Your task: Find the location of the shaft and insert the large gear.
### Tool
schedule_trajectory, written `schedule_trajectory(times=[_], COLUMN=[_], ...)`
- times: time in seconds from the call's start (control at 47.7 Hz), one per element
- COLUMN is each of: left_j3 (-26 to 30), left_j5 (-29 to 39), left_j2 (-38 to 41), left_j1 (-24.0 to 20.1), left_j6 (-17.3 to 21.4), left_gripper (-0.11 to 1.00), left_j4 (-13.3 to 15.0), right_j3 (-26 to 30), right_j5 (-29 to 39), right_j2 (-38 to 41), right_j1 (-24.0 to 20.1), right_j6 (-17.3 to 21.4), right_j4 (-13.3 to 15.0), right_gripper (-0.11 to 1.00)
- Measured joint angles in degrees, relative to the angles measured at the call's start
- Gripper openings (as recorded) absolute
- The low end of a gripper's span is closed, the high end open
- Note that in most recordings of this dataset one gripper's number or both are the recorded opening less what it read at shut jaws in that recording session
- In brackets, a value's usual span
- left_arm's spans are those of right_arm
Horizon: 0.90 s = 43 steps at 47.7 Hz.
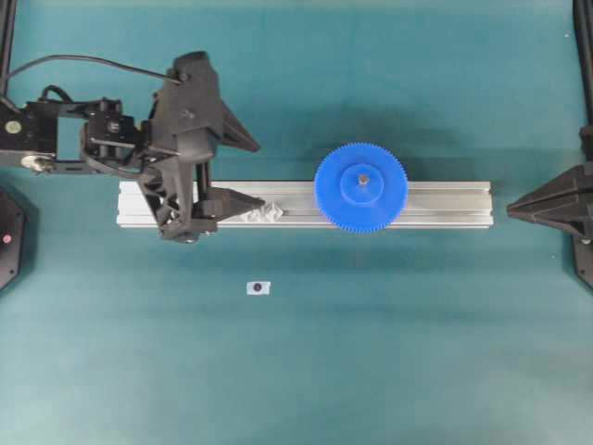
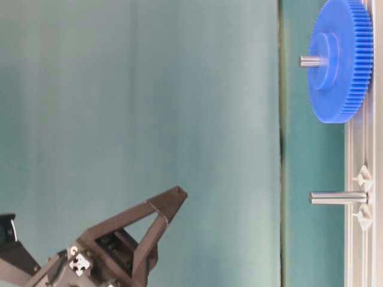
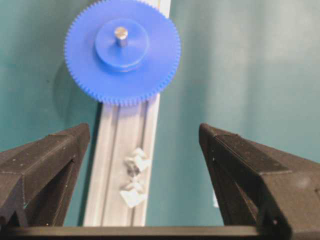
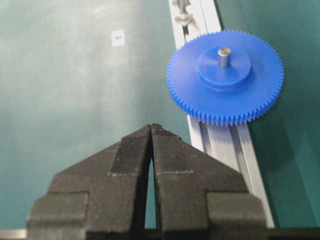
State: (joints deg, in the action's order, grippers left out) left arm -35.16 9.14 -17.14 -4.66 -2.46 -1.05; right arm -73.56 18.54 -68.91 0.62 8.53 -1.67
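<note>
The large gear (image 1: 360, 187) sits on the rail (image 1: 445, 204), with the shaft (image 3: 121, 35) through its hub. The left gripper (image 1: 248, 171), fingers wide, hangs above the rail's other pin (image 2: 338, 197). The right gripper (image 4: 151, 131) is closed, empty, beyond the rail's end.

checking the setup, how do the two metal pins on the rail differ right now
The pin in the large gear carries the blue disc, so only its tip pokes out of the hub; the bare pin carries nothing and shows its whole length. The geared pin's base is hidden under the disc; the bare pin's base sits between two small clear mount pieces. The open left claw hovers over the bare pin, not the geared one. Both are thin grey metal, upright on the same rail.
</note>
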Motion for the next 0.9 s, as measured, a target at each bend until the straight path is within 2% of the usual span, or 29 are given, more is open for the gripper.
schedule_trajectory(times=[0.901], left_j3=[-1.14], left_j5=[-0.26], left_j2=[-0.62], left_j1=[0.53], left_j6=[0.00], left_gripper=[0.90], left_j4=[0.00], right_j3=[-0.09], right_j5=[0.00], right_j2=[0.09], right_j1=[0.35], right_j6=[0.00], right_j4=[0.00], right_gripper=[0.07])
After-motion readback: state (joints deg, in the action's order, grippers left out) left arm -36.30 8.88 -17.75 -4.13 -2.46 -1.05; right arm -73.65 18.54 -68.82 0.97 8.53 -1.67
